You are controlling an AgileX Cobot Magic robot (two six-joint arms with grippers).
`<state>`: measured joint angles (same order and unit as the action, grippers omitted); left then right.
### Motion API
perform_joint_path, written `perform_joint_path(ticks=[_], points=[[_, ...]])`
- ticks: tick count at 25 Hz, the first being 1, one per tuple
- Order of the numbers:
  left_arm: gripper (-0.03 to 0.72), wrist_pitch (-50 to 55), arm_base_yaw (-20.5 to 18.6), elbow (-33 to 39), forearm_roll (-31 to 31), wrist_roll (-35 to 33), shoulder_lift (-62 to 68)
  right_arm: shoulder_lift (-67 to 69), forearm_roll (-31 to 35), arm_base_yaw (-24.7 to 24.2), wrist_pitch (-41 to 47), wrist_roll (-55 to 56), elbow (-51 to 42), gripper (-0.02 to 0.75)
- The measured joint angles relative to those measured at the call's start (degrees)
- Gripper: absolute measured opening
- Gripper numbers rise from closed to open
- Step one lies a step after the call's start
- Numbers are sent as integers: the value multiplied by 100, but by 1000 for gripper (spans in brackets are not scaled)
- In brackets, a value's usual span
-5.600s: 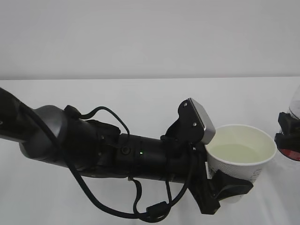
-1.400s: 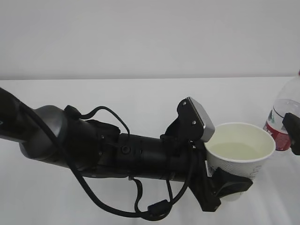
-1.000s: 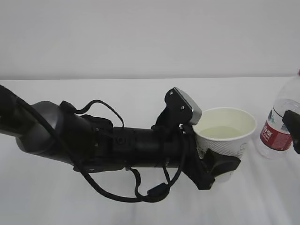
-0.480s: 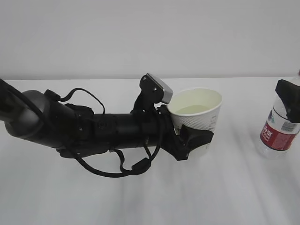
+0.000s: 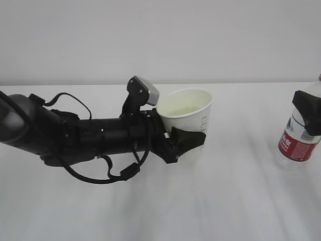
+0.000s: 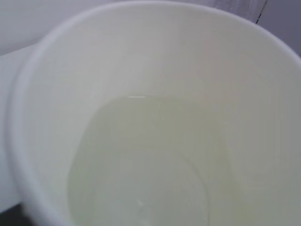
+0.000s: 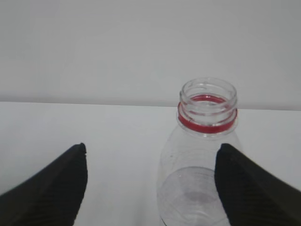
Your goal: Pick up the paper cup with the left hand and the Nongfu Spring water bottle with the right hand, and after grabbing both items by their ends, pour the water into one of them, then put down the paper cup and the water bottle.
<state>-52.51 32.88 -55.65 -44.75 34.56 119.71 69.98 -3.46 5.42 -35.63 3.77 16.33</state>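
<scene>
Cropping water bottle at right edge

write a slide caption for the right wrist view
Open right end effector beside the uncapped Nongfu Spring water bottle, standing upright on the white table between the spread fingers.

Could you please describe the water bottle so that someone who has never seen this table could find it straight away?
Look along the white table to its far right edge in the exterior view, well apart from the white paper cup held in the left gripper. There stands the Nongfu Spring water bottle, upright and uncapped. It is clear plastic with a red-and-white label and red neck ring.
</scene>
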Motion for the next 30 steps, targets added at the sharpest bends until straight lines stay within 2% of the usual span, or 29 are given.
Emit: perform_joint_path(ticks=[11,17,23,30], points=[[491,-167,-743,360,-21,-21,0,0,0,0,22,0,0,629],[490,-502,-1016,567,21,-468,0,0,0,0,22,-10,0,627],[489,-718,-1146,845,508,-691,0,0,0,0,22,-10,0,622],[489,-1084,-1375,1462,1539,-1239,0,0,0,0,24,-10,0,610]])
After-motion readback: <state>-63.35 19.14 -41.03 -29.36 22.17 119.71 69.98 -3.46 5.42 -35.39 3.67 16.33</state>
